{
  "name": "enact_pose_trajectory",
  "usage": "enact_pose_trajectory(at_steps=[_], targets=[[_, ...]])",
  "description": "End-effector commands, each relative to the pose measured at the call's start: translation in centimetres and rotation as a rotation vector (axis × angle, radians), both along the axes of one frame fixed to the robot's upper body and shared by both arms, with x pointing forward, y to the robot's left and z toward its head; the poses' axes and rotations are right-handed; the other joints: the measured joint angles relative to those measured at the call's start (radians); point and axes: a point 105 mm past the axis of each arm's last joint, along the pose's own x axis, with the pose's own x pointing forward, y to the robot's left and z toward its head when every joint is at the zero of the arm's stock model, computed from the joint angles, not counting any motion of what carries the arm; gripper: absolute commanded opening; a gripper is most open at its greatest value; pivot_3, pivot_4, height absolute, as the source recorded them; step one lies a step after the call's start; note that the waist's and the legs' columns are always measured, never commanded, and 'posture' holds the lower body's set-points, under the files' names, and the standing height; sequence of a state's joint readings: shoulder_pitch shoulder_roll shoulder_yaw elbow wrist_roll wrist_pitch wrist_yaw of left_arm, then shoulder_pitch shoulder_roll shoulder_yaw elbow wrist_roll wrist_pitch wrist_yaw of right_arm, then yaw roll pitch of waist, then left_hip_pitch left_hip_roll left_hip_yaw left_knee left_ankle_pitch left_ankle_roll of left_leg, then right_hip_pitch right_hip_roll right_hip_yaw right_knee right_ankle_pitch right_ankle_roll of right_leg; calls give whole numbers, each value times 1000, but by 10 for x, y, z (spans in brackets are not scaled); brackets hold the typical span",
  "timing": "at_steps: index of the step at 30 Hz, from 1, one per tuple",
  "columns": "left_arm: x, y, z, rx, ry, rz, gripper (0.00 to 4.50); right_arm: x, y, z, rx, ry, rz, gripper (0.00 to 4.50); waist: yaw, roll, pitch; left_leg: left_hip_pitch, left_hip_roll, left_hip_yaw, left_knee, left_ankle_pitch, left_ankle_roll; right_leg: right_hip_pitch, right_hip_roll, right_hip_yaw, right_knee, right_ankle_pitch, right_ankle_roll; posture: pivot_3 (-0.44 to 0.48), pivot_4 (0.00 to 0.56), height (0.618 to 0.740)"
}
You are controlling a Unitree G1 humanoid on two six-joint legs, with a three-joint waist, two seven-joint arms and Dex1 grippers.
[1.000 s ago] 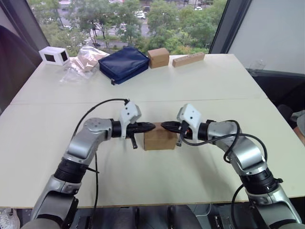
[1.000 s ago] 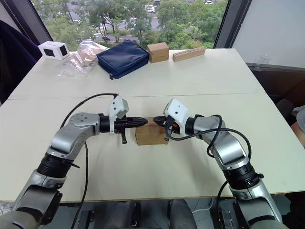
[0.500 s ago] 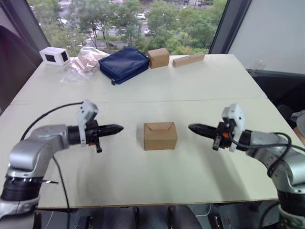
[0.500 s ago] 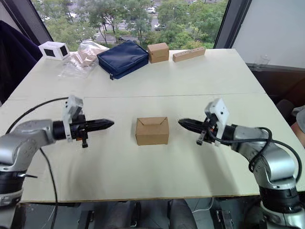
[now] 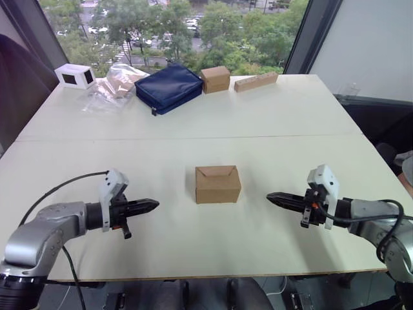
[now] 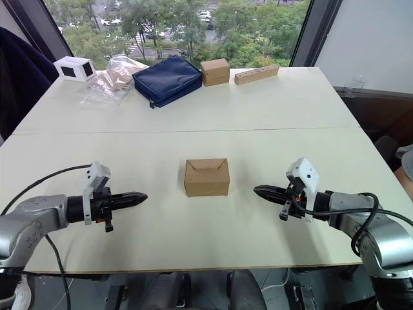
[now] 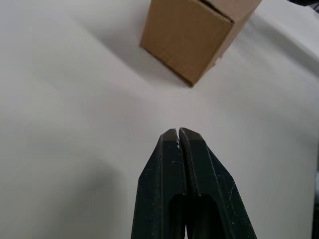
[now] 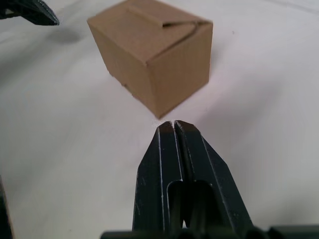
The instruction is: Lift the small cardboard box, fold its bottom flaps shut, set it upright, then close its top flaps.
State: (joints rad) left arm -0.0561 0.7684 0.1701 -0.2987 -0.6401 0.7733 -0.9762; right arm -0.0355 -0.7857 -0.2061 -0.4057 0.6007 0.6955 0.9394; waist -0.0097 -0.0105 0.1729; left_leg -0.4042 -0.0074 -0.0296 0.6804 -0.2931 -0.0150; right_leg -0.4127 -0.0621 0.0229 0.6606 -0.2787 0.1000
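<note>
A: Start with the big things. What's on the bench (image 5: 310, 116)?

B: Along the far edge, from 10 to 1 o'clock: a white box (image 5: 73, 75), a crumpled plastic bag (image 5: 110, 86), a navy pouch (image 5: 168, 86), a smaller brown cube-like box (image 5: 215, 78) and a long tan block (image 5: 255, 81). The small cardboard box (image 5: 217, 184) stands upright alone at bench centre.

A: Its state?

B: The top flaps (image 5: 216, 172) lie folded down, meeting along angled seams. From here the box looks closed, so I'd judge the task at or very near its end.

A: And the arms?

B: The left end effector (image 5: 150, 205) hangs at 9 o'clock of the box, the right end effector (image 5: 274, 196) at 3 o'clock, both well apart from it and pointing inward. Each has its two fingers pressed together, holding nothing.

A: Next move?

B: Probably none on the box beyond checking the flaps sit flat; if one springs up, a light press from above would do.
</note>
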Motion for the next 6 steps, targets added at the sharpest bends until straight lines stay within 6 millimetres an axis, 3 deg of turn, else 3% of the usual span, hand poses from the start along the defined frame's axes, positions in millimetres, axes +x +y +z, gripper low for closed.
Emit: enact_pose_trajectory(at_steps=[1,6], targets=[[-1,-5,5,-2,-38,-17,19,0,0,4,-7,-29,13,0,0,0,0,0,0,0,0,0,0,0,0,0,0,0,0,0,150,740],[0,-2,2,7,-36,-10,19,0,1,4,-8,-33,16,0,0,0,0,0,0,0,0,0,0,0,0,0,0,0,0,0,150,740]])
